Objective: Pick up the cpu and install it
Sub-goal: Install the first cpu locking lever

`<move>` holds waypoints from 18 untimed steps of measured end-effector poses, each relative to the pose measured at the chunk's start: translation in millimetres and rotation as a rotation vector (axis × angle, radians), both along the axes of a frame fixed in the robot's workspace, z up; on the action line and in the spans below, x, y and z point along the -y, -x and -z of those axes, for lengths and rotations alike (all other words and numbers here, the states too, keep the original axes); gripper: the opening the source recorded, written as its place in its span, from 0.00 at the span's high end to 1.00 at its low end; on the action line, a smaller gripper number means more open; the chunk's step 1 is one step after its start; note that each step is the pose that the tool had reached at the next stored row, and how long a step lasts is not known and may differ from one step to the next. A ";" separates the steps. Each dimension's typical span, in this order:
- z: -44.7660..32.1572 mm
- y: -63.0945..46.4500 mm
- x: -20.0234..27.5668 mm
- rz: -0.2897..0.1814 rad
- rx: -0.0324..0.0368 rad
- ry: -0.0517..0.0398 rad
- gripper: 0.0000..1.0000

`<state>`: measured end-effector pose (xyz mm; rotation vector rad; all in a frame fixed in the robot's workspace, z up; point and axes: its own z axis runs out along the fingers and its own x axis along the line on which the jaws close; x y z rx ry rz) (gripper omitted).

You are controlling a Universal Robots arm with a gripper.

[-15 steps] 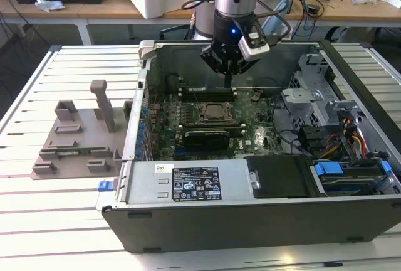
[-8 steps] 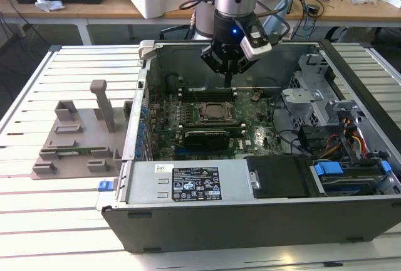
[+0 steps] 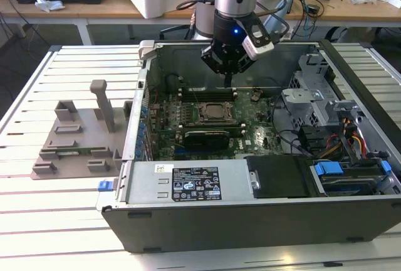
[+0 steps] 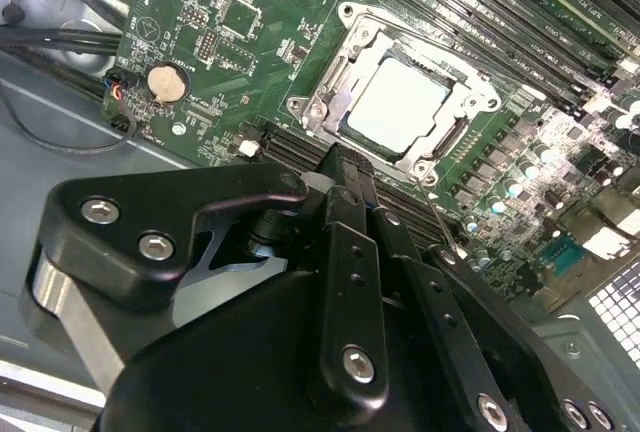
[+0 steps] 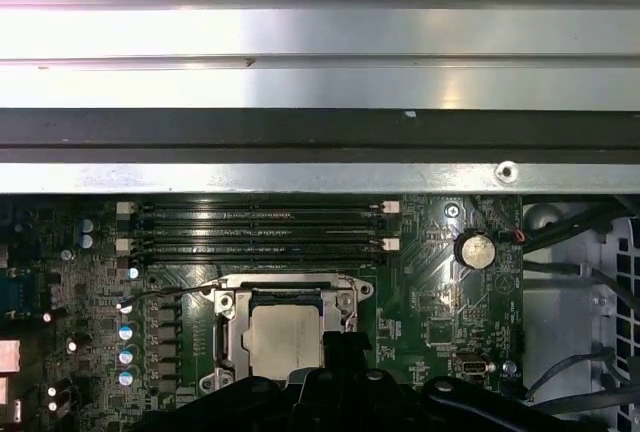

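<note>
Your gripper (image 4: 345,167), fingers pressed together and empty, hovers by the seated cpu (image 4: 398,104); descending could scrape it.

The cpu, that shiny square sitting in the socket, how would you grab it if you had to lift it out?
Probably straight from above, pinching two opposite edges of the cpu. It lies flat in the socket frame on the motherboard, so its sides are walled in. The end effector hangs just above it.

cpu (image 4: 398,102) in socket (image 4: 330,102), holder block (image 3: 75,139) outside case (image 3: 250,214)
</note>
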<state>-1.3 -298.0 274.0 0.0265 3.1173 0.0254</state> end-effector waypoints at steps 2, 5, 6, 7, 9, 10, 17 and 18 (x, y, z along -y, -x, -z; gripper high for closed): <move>0.0 0.0 0.0 0.000 0.0000 0.0001 0.89; 0.0 7.8 0.0 0.000 0.0000 0.0001 0.89; 0.0 10.6 0.0 0.000 0.0001 0.0001 0.89; 0.0 14.3 0.0 0.000 0.0001 0.0001 0.89; 0.0 17.2 0.0 0.000 0.0000 0.0001 0.89; 0.0 19.3 0.0 0.000 0.0001 0.0001 0.89; 0.0 27.5 0.0 0.000 0.0000 0.0001 0.89; 0.0 29.2 0.0 0.000 0.0001 0.0001 0.89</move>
